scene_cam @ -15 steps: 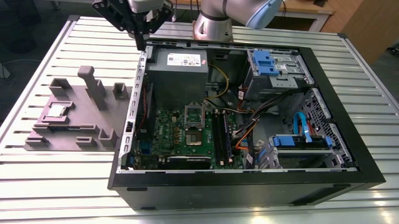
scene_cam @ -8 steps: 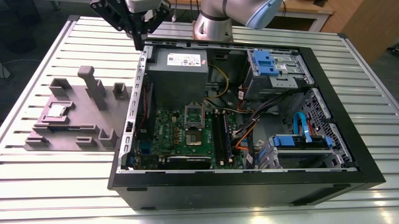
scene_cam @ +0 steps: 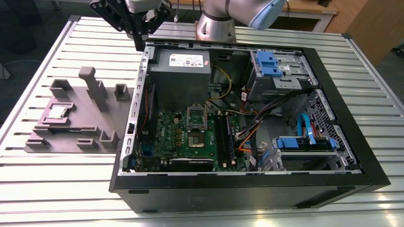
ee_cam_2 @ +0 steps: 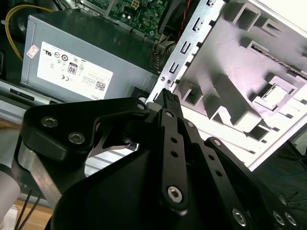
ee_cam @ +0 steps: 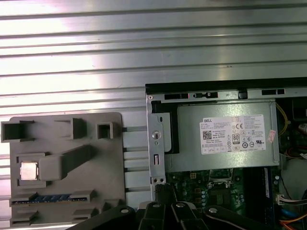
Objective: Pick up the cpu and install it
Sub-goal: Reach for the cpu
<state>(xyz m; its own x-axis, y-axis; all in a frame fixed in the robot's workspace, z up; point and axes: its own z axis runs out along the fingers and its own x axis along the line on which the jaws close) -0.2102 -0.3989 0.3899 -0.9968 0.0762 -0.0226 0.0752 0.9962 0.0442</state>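
By my reckoning this job has barely started. The cpu (scene_cam: 58, 112) lies flat, shiny side up, in its pocket on the grey holder (scene_cam: 88, 122). The holder sits on the slatted tabletop (scene_cam: 63, 189) just beside the open computer case (scene_cam: 252, 183), on the exterior view's left. Nothing is touching the chip.

The gripper (scene_cam: 140, 45) hangs over the far corner of the case, above the edge next to the power supply (scene_cam: 180, 64) and well apart from the cpu. In both wrist views its black fingers (ee_cam_2: 169, 98) look pressed together at the tips, and I see nothing between them (so empty-handed, as far as I can judge from here).

Inside the case the green motherboard (scene_cam: 183, 142) is exposed. Its socket (scene_cam: 196, 137) appears bare, with what looks like its metal frame (scene_cam: 197, 112) swung up beyond it, though I can't make out the fine detail of the latch.

So, taking stock, nothing of the task proper shows as done. The chip is not lifted, not carried and not seated, so both halves (the pick-up from the holder and the install into the socket) are left to do. The one thing in my favour is that the socket seems open and ready to receive it.
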